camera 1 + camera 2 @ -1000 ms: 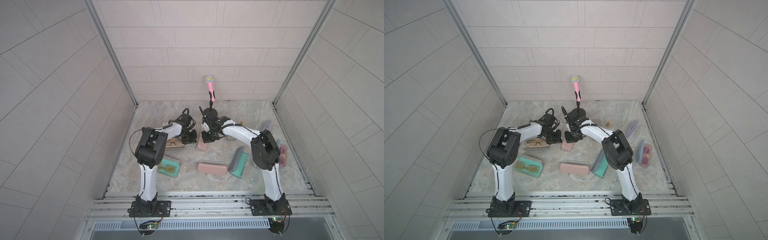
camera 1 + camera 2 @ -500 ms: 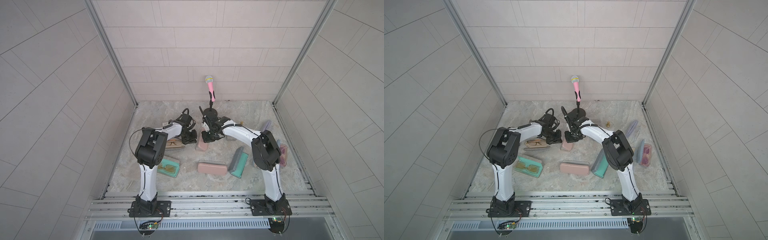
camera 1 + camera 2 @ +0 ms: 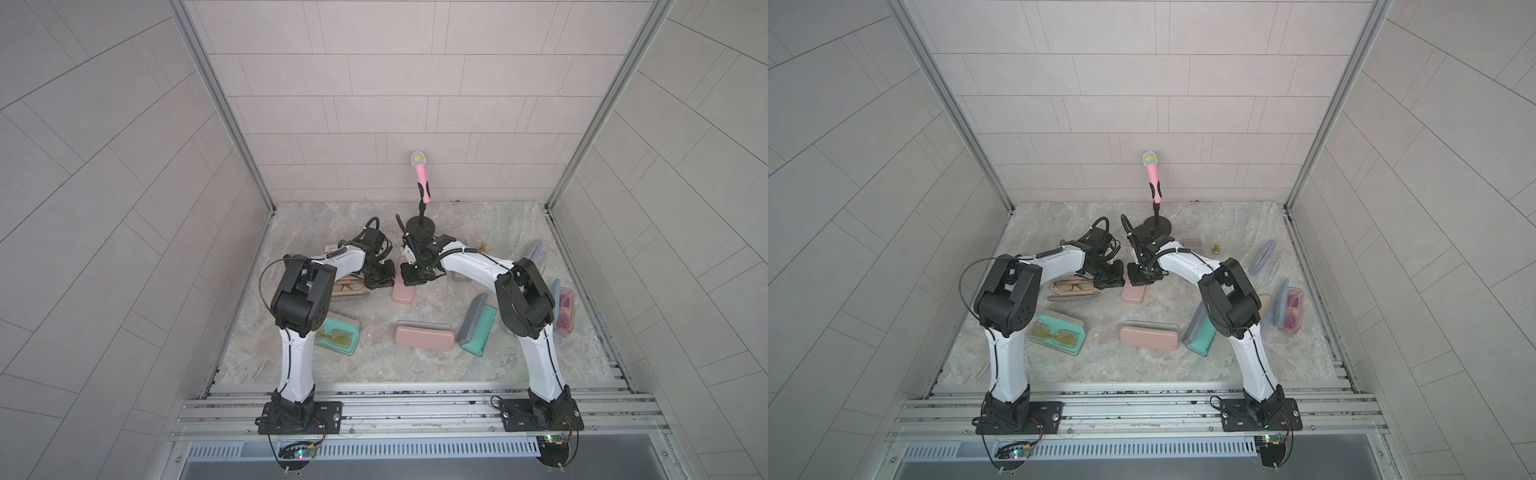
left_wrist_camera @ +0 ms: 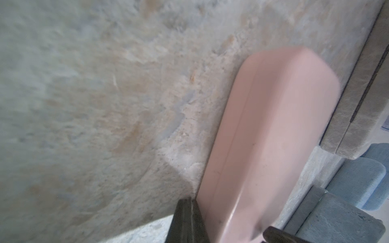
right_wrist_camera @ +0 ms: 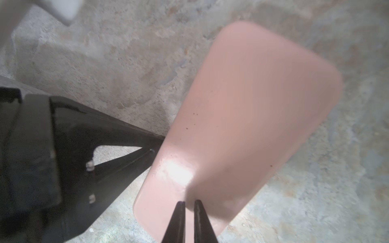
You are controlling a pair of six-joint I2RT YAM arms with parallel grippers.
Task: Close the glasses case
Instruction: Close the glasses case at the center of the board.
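Note:
A small pink glasses case point(image 3: 403, 294) point(image 3: 1133, 294) lies on the stone floor between my two grippers, and its lid looks down in both wrist views point(image 4: 263, 147) point(image 5: 252, 115). My left gripper point(image 3: 384, 282) point(image 4: 188, 214) is shut, with its tips touching the long side of the case at floor level. From the right wrist view it shows as a black wedge point(image 5: 151, 147). My right gripper point(image 3: 413, 278) point(image 5: 189, 210) hovers on or just over the end of the lid. It is all but shut, with a thin gap and nothing between the fingers.
A tan case with glasses point(image 3: 349, 286) lies under the left arm. Nearer the front are a teal open case with glasses point(image 3: 336, 338), a second pink case point(image 3: 424, 336) and a teal-grey case point(image 3: 477, 324). A pink microphone point(image 3: 420, 174) stands behind the grippers.

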